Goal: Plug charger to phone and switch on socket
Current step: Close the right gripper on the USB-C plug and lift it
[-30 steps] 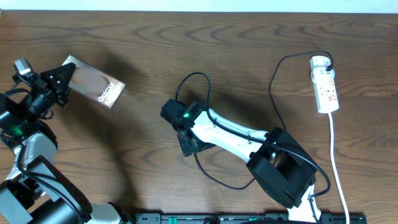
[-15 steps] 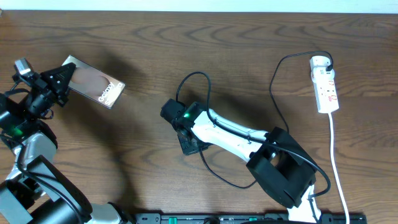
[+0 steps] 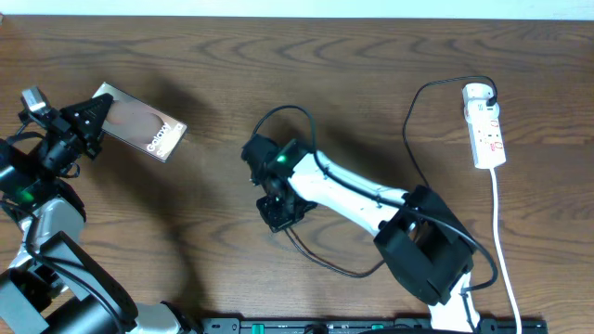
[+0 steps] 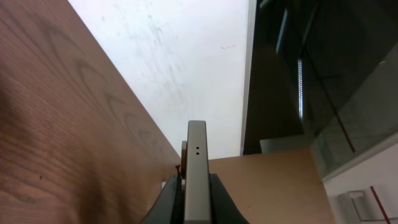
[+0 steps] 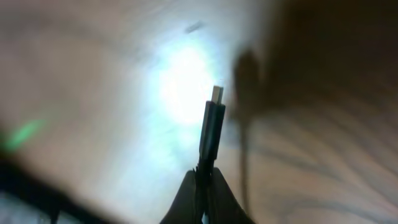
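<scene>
Left claw (image 3: 91,119) is clenched on one short end of the phone (image 3: 141,122) and holds it tilted up off the worktop (image 3: 371,65). In the left wrist view I see only the phone's thin edge (image 4: 197,177), running straight out from between the fingers.

Right claw (image 3: 278,215) is clamped on the charger (image 3: 406,134) just behind its plug tip (image 5: 214,99). The tip sticks out past the fingertips. The wrist picture is blurred, so I can't read how the tip is turned.

Key relation: the phone lies well apart from the right claw, off toward the left arm's side. From overhead its long axis runs on a diagonal. The free end, the one with the lettering, faces the middle of the worktop, roughly toward the plug.

From overhead the right claw seems to point at the near edge, not at the phone. My guess is the plug must swing round onto that diagonal before going in.

I can't pick out the port.

The socket (image 3: 486,130) sits at the far right, nearer the right arm.
</scene>
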`<state>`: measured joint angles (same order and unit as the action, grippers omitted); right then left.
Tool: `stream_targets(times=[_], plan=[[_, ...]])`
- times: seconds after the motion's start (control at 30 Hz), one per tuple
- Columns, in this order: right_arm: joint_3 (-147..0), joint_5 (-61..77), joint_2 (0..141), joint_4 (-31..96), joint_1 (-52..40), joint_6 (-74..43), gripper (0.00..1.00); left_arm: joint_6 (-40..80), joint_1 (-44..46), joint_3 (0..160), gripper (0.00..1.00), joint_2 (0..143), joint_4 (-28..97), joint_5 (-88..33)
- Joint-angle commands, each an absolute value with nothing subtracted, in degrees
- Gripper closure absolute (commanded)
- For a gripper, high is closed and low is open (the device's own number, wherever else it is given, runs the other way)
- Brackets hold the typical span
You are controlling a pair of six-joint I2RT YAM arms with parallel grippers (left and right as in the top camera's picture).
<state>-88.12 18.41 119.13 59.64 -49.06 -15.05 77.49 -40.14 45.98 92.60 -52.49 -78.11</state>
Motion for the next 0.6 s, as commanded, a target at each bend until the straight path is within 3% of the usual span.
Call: stream_targets(times=[0.0,0.27,0.57], plan=[[-89.19,33.95,119.90,62.70,-46.50,3.77,0.99,76.88,-40.34,46.17,0.93,92.16,-52.84,-79.15],[-89.19,48.36,119.90,71.11,-42.85,32.93,0.99,76.47,-40.34,46.17,0.93,92.16,-52.84,-79.26],[-89.19,50.83,119.90,69.76,-41.93,35.29,0.99,75.77,-40.34,46.17,0.93,92.16,-52.84,-79.96]])
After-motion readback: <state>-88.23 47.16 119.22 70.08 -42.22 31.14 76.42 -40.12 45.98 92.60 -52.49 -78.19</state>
